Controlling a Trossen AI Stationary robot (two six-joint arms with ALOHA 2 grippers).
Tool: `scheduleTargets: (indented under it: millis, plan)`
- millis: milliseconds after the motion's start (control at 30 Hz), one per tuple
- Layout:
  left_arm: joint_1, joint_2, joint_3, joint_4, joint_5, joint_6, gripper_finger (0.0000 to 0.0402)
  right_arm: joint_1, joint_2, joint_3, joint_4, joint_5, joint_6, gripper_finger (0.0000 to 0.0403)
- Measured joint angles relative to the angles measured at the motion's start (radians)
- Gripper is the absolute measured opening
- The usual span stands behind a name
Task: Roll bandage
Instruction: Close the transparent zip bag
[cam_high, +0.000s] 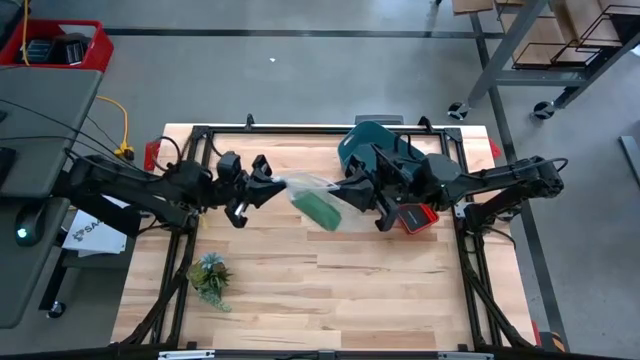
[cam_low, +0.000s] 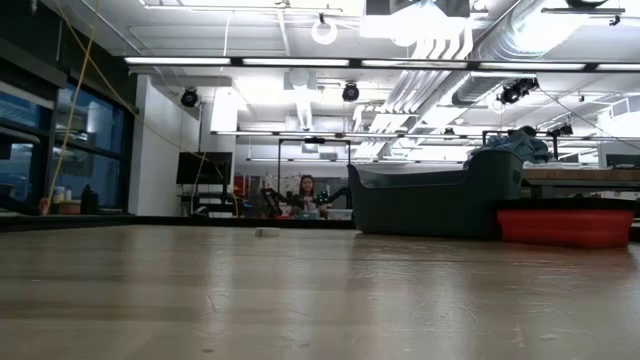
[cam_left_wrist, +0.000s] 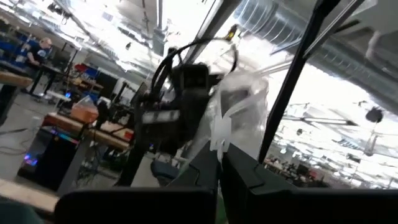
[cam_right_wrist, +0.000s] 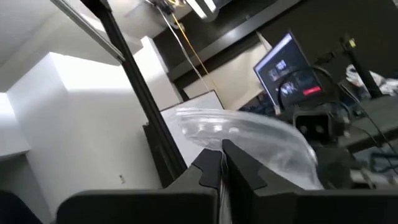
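Note:
The green bandage (cam_high: 322, 210) lies inside a clear plastic bag (cam_high: 312, 196) that hangs above the middle of the wooden table (cam_high: 330, 290). My left gripper (cam_high: 276, 186) is shut on the bag's left end. My right gripper (cam_high: 347, 192) is shut on its right end. The two grippers face each other across the bag. In the left wrist view the clear plastic (cam_left_wrist: 233, 115) stands just past my shut fingers, and in the right wrist view the bag (cam_right_wrist: 249, 137) bulges ahead of them. The low view shows neither gripper nor the bag. My left gripper pinches the bag's left edge (cam_left_wrist: 219, 140) between its two fingers, coming from the table's left and slanting a little upward. The bag is lifted clear of the table; the bandage sags in it below the hold. My right gripper pinches the bag's right edge (cam_right_wrist: 217, 146) between its two fingers, coming from the table's right and slanting a little upward. The clear film spreads out beyond the fingertips, and the bag is held clear of the table.
A teal bin (cam_high: 385, 150) stands at the far right of the table, with a red tray (cam_high: 415, 217) beside it under my right arm. A small leafy plant (cam_high: 210, 275) lies near the left front. The near half of the table is mostly bare wood.

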Motion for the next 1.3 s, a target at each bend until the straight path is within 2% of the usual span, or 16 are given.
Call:
scheduleTargets:
  millis: [100,200,367,433,533,667,900,1033,1133,1300]
  plan:
    - [0.007,-0.039,0.001,-0.024,0.003,-0.007,0.0001,0.0,0.0,0.0,-0.027,0.003,0.014,0.0036]
    - [0.017,-0.104,0.001,-0.121,0.003,-0.008,0.0001,0.0,0.0,0.0,-0.028,0.017,0.014,0.0089]
    - [0.025,-0.237,0.001,-0.368,-0.043,-0.017,0.0,0.0,-0.045,0.0,-0.124,0.026,-0.032,0.0176]
    - [0.025,-0.278,0.005,-0.469,-0.073,-0.045,0.0,0.0,-0.081,0.0,-0.211,0.027,-0.058,0.0195]
    - [0.025,-0.284,0.066,-0.71,-0.1,-0.068,0.0,0.0,-0.121,0.0,-0.319,0.035,-0.078,0.0204]
    - [0.026,-0.177,0.218,-0.964,-0.09,-0.015,0.0,0.0,-0.135,0.0,-0.35,0.082,-0.109,0.0201]
    - [0.026,0.105,0.573,-1.221,-0.058,0.351,0.0,0.0,-0.115,0.0,-0.552,0.205,-0.153,0.0199]
    - [0.026,0.249,0.742,-1.344,-0.059,0.516,0.0,0.007,-0.08,0.0,-0.575,0.216,-0.174,0.0199]
    - [0.026,0.345,0.831,-1.418,-0.074,0.637,0.0,0.016,-0.055,0.003,-0.562,0.213,-0.22,0.0199]
    - [0.026,0.449,0.912,-1.481,-0.117,0.752,0.0,0.016,-0.02,0.1,-0.684,0.259,-0.343,0.0199]
